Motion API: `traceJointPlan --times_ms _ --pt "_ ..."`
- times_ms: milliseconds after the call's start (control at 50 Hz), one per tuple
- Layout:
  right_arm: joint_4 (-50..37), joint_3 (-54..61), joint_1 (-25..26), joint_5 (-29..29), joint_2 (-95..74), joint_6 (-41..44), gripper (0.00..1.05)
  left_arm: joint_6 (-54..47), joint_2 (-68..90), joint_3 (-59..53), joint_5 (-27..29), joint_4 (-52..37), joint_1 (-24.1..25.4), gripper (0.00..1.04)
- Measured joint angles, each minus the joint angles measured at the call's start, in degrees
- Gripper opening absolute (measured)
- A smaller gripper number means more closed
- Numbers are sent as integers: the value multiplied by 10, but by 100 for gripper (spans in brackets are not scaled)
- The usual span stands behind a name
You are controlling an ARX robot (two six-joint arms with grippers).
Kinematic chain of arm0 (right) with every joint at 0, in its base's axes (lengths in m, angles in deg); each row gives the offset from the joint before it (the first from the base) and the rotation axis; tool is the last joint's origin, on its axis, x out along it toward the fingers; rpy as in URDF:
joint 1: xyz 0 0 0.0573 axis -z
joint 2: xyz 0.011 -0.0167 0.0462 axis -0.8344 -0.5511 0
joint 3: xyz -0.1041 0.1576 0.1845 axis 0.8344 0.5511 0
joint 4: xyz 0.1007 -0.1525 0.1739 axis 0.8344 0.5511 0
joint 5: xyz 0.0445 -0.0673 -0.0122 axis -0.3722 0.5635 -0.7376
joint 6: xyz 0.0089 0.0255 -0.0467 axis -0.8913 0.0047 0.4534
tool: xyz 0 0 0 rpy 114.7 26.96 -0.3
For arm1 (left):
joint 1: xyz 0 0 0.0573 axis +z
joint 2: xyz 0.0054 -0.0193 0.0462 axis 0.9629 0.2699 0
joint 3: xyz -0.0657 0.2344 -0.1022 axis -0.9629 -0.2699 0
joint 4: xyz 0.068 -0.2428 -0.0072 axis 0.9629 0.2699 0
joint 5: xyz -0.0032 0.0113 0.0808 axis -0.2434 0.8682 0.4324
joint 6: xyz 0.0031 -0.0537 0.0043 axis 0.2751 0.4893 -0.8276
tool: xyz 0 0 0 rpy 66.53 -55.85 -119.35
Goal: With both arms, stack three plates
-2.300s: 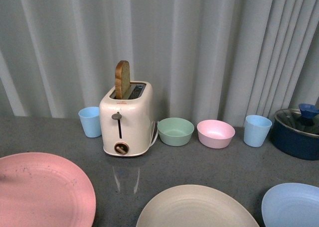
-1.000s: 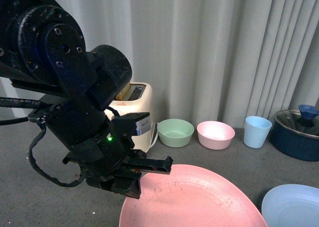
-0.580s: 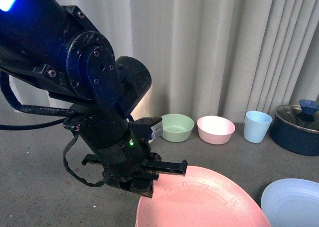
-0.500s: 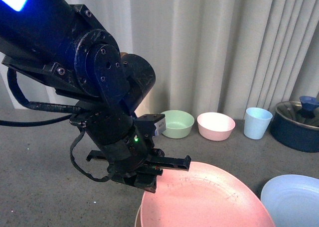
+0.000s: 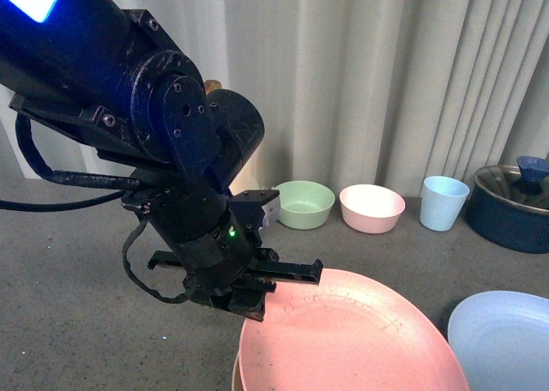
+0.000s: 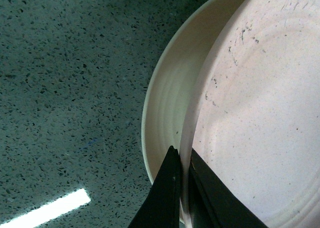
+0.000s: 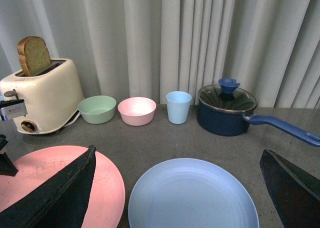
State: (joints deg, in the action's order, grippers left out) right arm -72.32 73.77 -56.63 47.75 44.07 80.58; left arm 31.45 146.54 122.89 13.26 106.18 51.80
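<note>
**Pink plate over the cream one, my left fingers on its rim**

My left gripper (image 6: 182, 153) is clamped on the edge of the pink plate (image 5: 352, 339), one finger above the rim and one below. The plate sits over the cream plate (image 6: 165, 103) but is not centred on it. The left wrist view shows a broad crescent of cream ridges beyond the pink rim on my gripper's side. I cannot tell whether the two plates touch anywhere.

The blue plate (image 7: 192, 198) lies flat on the grey countertop (image 5: 77, 271), to the right of the pair and apart from them. My right gripper (image 7: 177, 155) hangs near it with its fingers spread wide, holding nothing.

The main risk, as I judge it, is the finger under the pink rim. If I lower fully, that finger could get pinched between the two plates. Pulling it out could then drag the cream plate across the countertop or tip the pink one.

Letting go early has its own cost. The pink plate would drop onto the ridges, could skid, and would stay off-centre.

An off-centre pair makes a poor seat for the blue plate, which could rock or slide off.

When my right arm brings the blue plate across, it could meet my left arm if that one has not cleared the stack. The toaster (image 7: 42, 95) stands close behind my left arm, so a careless retreat could knock it.
</note>
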Motion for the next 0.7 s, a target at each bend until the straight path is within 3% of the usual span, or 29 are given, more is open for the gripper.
traceJointPlan --times_ms 160,400,540,700 --pt "0 0 0 0 0 0 97 -2 0 0 5 -3 7 4" --pt "0 0 0 0 0 0 97 0 0 -2 -3 -3 8 49" --pt "0 0 0 0 0 0 97 0 -12 -3 4 -7 11 68" --pt "0 0 0 0 0 0 97 -25 -83 -37 52 -61 17 93"
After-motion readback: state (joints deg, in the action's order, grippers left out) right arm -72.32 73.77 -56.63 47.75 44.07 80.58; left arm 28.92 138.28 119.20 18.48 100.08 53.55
